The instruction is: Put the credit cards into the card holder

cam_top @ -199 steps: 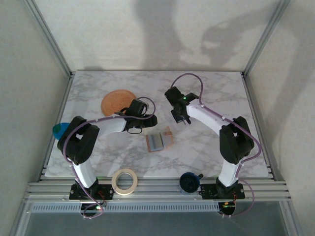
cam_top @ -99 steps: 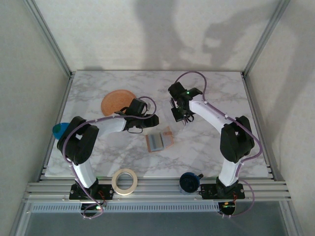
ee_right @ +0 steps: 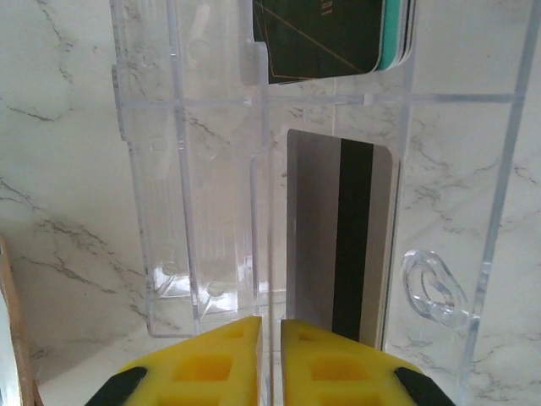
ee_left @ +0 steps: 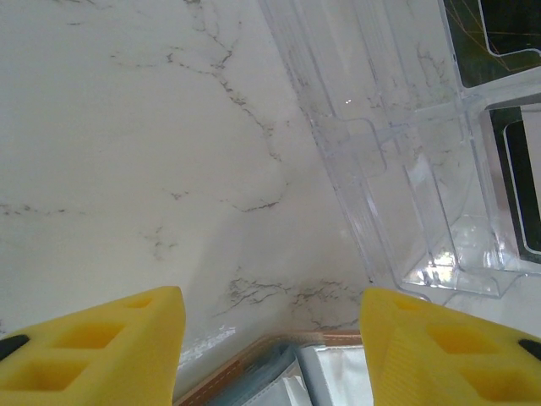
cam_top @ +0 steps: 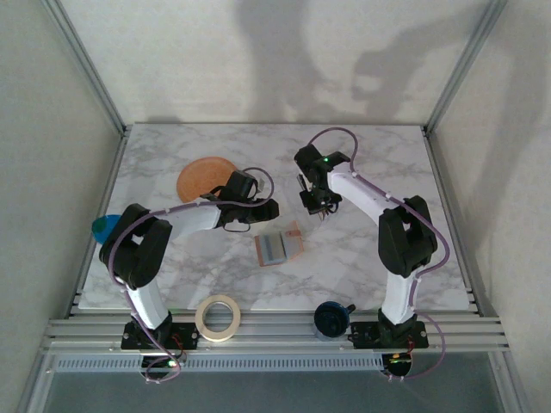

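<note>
The tan-pink card holder (cam_top: 280, 245) lies open on the marble, and its corner (ee_left: 279, 381) shows pale and blue-grey layers inside. My left gripper (ee_left: 270, 296) hangs open just above that corner; from above it (cam_top: 263, 209) sits left of the holder. A clear plastic divided tray (ee_right: 194, 169) holds the credit cards: a whitish card with a black stripe (ee_right: 342, 245), and a dark card (ee_right: 325, 38) lying over a teal one (ee_right: 393, 51). My right gripper (ee_right: 270, 326) is slightly open over the tray's thin clear divider wall beside the whitish card.
An orange-brown disc (cam_top: 205, 176) lies at the back left. A tape roll (cam_top: 217, 317) and a dark blue round object (cam_top: 331, 318) sit near the front edge. A blue item (cam_top: 103, 227) is at the left edge. The clear tray (ee_left: 406, 169) stands right of the left gripper.
The right arm's wrist turned a little, keeping the gripper over the clear tray. The left gripper has barely shifted. The card holder has not moved.
</note>
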